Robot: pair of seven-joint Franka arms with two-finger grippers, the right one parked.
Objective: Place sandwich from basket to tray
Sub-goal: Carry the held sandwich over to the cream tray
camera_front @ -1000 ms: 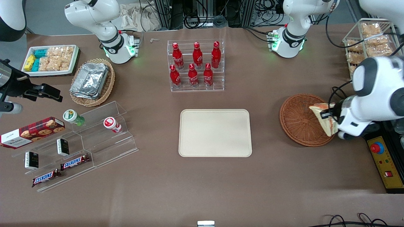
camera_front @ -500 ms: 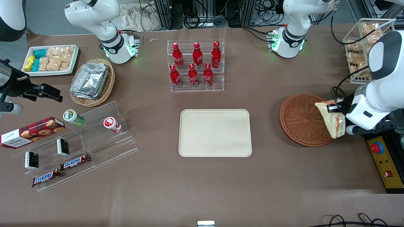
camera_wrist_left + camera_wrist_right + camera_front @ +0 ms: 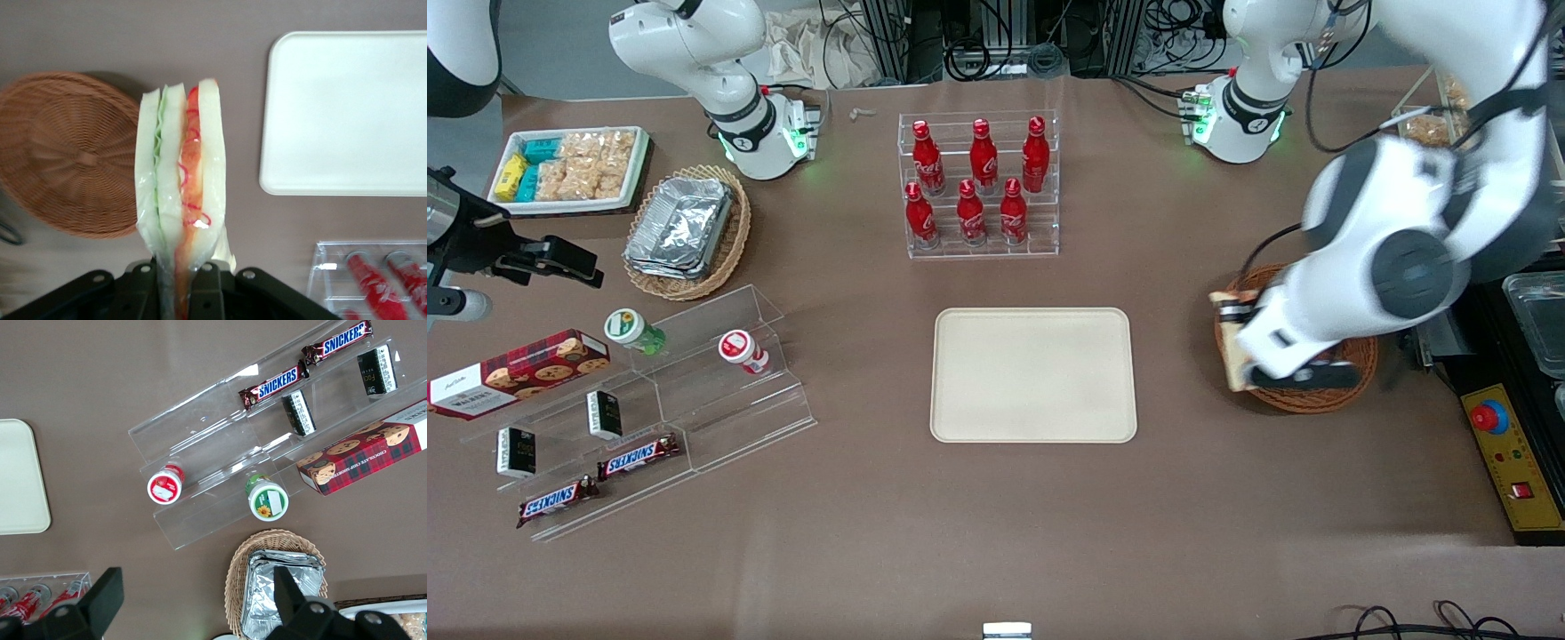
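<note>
On the brown counter (image 3: pixel 996 533) the beige tray (image 3: pixel 1034 374) lies at the wicker basket's (image 3: pixel 1316 402) nine o'clock, well apart, while above the basket's tray-side rim the hand (image 3: pixel 179 280) pinches the sandwich (image 3: pixel 180 177) by its narrow end, lifted clear of the basket.

Robot lab: cable tangle (image 3: pixel 996 36), emergency-stop box (image 3: pixel 1507 453), staged snack displays (image 3: pixel 631 418).

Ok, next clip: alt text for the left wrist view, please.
The gripper holds a sandwich upright by its end, the red and green filling facing the camera. Below it lie brown table, a round wicker basket and a cream tray.
</note>
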